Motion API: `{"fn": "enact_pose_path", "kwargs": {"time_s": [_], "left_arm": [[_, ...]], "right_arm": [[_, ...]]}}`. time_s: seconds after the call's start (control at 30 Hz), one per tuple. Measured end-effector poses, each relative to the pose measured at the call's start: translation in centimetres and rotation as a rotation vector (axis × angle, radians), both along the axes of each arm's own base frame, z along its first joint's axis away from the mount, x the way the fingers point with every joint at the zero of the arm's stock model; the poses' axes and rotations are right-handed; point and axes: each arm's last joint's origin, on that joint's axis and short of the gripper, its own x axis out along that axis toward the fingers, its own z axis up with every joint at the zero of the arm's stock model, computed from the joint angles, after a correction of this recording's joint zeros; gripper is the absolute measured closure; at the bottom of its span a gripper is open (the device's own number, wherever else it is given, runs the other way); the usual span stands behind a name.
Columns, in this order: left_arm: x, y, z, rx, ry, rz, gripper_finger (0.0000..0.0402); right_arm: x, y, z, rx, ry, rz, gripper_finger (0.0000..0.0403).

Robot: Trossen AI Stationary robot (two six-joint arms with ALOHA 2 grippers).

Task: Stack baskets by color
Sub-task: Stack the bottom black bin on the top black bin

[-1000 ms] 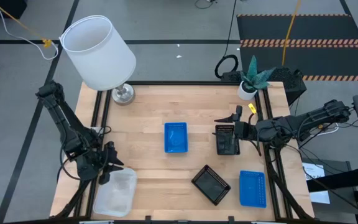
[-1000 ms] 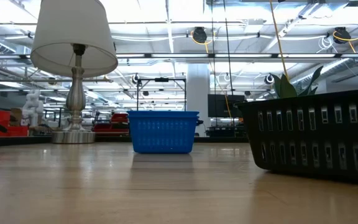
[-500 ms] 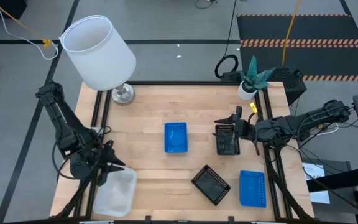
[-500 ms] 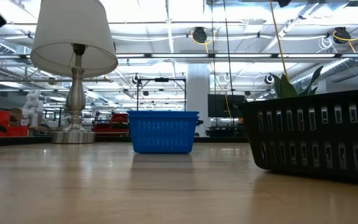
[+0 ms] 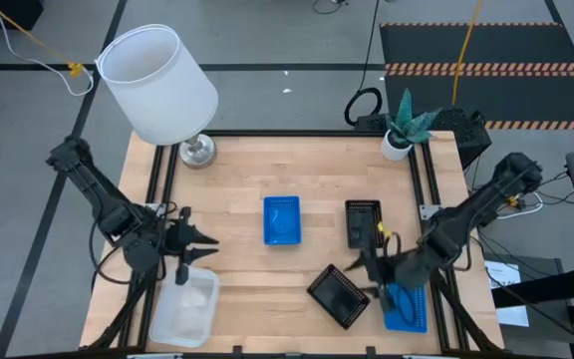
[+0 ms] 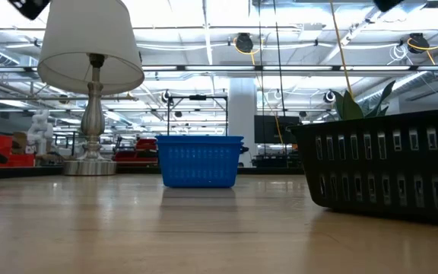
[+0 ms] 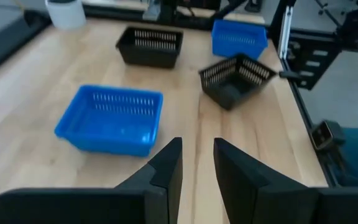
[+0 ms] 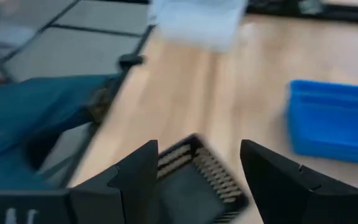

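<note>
Clear baskets (image 5: 185, 304) lie stacked at the near left corner. One blue basket (image 5: 281, 219) sits at the table's middle and another blue basket (image 5: 404, 301) at the near right. One black basket (image 5: 363, 221) stands right of the middle. A second black basket (image 5: 339, 294), turned askew, rests nearer the front edge. My left gripper (image 5: 199, 249) hovers just beyond the clear baskets, pointing toward the middle, open by a narrow gap (image 7: 197, 158) with nothing in it. My right gripper (image 5: 372, 269) hangs about half open over the askew black basket (image 8: 197, 180), touching nothing.
A white-shaded lamp (image 5: 162, 85) stands at the far left corner and a small potted plant (image 5: 402, 130) at the far right. Bare wood lies between the clear baskets and the askew black basket. Dark frame rails (image 5: 431, 199) border the table's sides.
My left gripper has risen from beside the clear baskets and swung toward the table's middle, turning as it went. My right gripper has left the far black basket and swung toward the near edge, sinking over the askew black basket. No basket has moved.
</note>
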Motion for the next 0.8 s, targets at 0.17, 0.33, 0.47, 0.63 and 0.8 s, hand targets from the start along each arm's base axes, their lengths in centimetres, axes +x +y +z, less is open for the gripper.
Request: {"fn": "enact_pose_path", "kwargs": {"time_s": [0.17,0.33,0.47,0.63,0.8], "left_arm": [[1.9,-0.8,-0.1,0.069,-0.054,-0.019,0.0309],[3.8,-1.9,-0.9,0.122,-0.064,-0.025,0.0309],[4.8,-2.6,-2.1,0.146,-0.032,-0.021,0.0309],[5.4,-3.1,-3.2,0.174,0.007,-0.021,0.0309],[5.9,-3.4,-3.7,0.182,0.009,-0.018,0.0309]], "right_arm": [[0.0,3.3,-1.7,0.064,0.115,0.086,0.0181],[0.6,5.3,-3.8,0.096,0.229,0.131,0.0181],[1.1,6.2,-5.6,0.133,0.338,0.119,0.0181],[1.3,6.9,-7.5,0.124,0.416,0.103,0.0181],[1.2,7.0,-7.8,0.077,0.41,0.137,0.0181]]}}
